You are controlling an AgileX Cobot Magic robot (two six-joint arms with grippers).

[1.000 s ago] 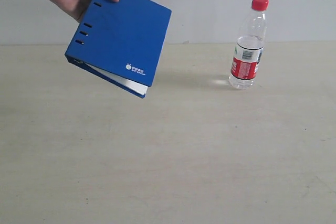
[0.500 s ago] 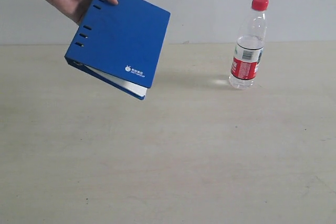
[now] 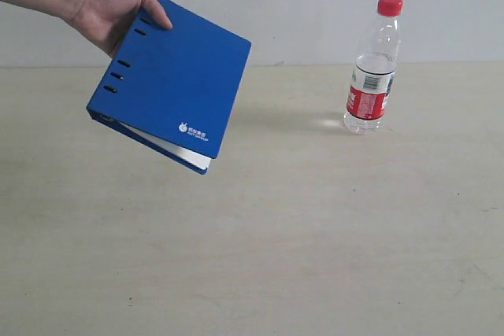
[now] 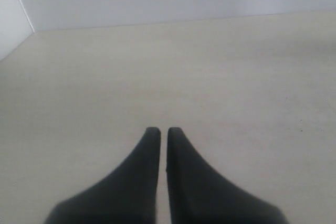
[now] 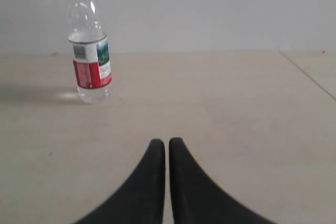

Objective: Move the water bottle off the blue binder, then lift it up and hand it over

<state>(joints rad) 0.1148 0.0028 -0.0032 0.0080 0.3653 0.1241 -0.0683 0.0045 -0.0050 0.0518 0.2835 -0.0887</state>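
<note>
The water bottle (image 3: 372,68) stands upright on the table at the back right, clear with a red cap and a red, white and green label; it also shows in the right wrist view as the water bottle (image 5: 89,43), well ahead of the fingers. The blue binder (image 3: 169,80) is held tilted in the air by a person's hand (image 3: 110,9) at the upper left, white pages showing at its lower edge. My left gripper (image 4: 163,129) is shut over bare table. My right gripper (image 5: 167,141) is shut with nothing in it. Neither gripper shows in the exterior view.
The beige table (image 3: 260,234) meets a white wall (image 3: 315,5) at the back. A person's forearm reaches in from the upper left. A table edge or seam (image 5: 310,77) shows in the right wrist view.
The hand has carried the binder slightly down and to the left. The bottle has not moved.
</note>
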